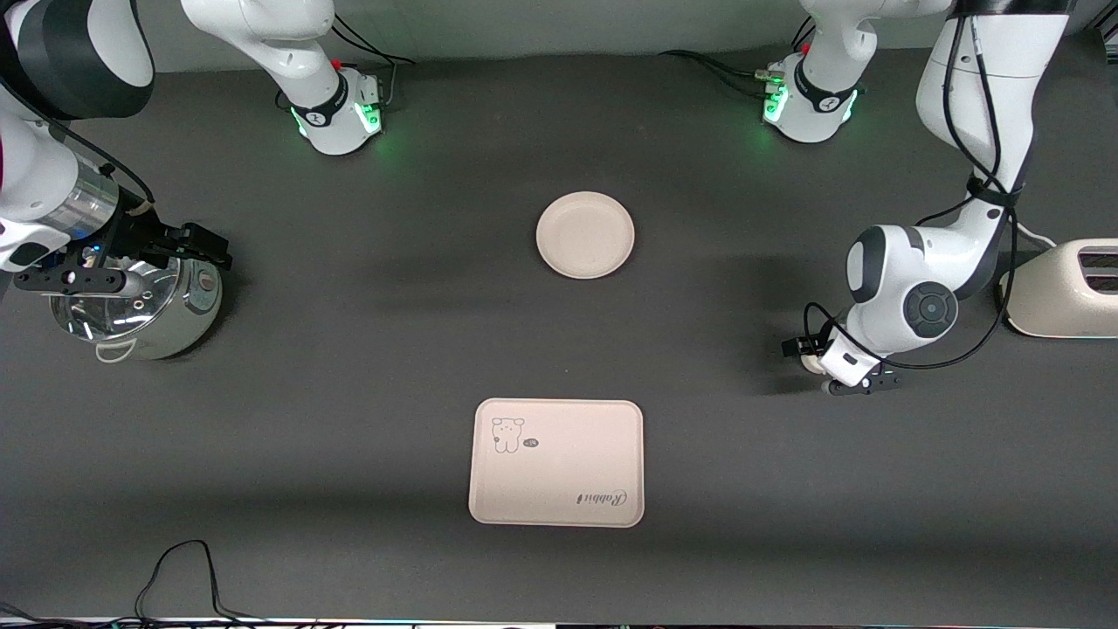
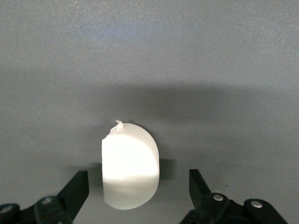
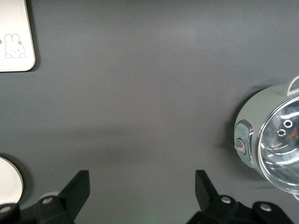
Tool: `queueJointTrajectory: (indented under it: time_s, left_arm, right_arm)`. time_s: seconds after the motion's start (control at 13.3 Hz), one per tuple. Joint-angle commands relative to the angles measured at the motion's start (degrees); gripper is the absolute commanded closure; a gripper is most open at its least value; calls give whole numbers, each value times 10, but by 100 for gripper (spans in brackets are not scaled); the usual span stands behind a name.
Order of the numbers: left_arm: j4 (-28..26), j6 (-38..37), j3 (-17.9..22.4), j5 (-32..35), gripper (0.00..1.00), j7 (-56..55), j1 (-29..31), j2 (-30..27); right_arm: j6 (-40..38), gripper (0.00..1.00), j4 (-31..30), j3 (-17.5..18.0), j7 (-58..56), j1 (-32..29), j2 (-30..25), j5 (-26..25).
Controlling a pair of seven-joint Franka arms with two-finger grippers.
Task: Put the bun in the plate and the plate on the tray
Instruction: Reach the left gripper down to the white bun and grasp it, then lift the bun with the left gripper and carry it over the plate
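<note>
Surface: dark grey matte table [image 1: 349, 367], seen whole only from the front camera, with both arm bases along its upper edge.
Front view only: the toaster [image 1: 1070, 288] at the left arm's end of the table, and the plate [image 1: 585, 235] and tray [image 1: 557, 462] shown complete.
Left wrist view only: the bun [image 2: 130, 167] in full, an off-white lump with one flat-cut side, lying on the table; from the front camera only a sliver of it [image 1: 812, 363] shows under the gripper.
Right wrist view: the inside of the pot [image 3: 275, 144], shiny metal, plus a corner of the tray [image 3: 16, 37] and an edge of the plate [image 3: 9, 186].
Bun and left gripper: the left gripper [image 1: 817, 358] is low at the table toward the left arm's end; its fingers [image 2: 74, 189] stand wide apart on either side of the bun, and a gap shows between the bun and each finger.
Bun and plate: well apart; the bun lies nearer to the front camera than the plate and toward the left arm's end.
Plate and tray: apart, the plate farther from the front camera, the tray nearer, both near the middle of the table.
Right gripper: the right gripper [image 1: 188, 245] waits high beside the pot [image 1: 140, 306] at the right arm's end, fingers [image 3: 77, 189] spread wide with only bare table between them.
Count: one bun, one plate, one tray, one pot, one toaster, two arms.
</note>
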Motion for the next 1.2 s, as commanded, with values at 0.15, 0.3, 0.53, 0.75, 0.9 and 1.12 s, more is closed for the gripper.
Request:
queueJointTrajectory:
  time_s: [0.15,0.3,0.53,0.75,0.9,1.12]
  left_arm:
    - [-6,9,3,-9,81,1,-9,-3]
    - [-5,2,4,-9,85,1,-8,-9]
    - [-1,-46,4,-9,85,0,-8,-41]
    - [5,-122,4,-9,83,0,-9,-108]
    - [17,-187,4,-8,81,0,-9,-159]
    - [35,-304,4,-8,79,0,-15,-234]
  right_arm:
    - [26,0,-19,3,3,6,-4,3]
    - [27,0,-30,3,5,13,-9,4]
    - [27,0,-36,7,10,14,-8,25]
    - [41,0,-54,8,10,22,-10,26]
    - [50,0,-59,8,11,30,-8,33]
    - [59,0,-58,10,50,42,-1,65]
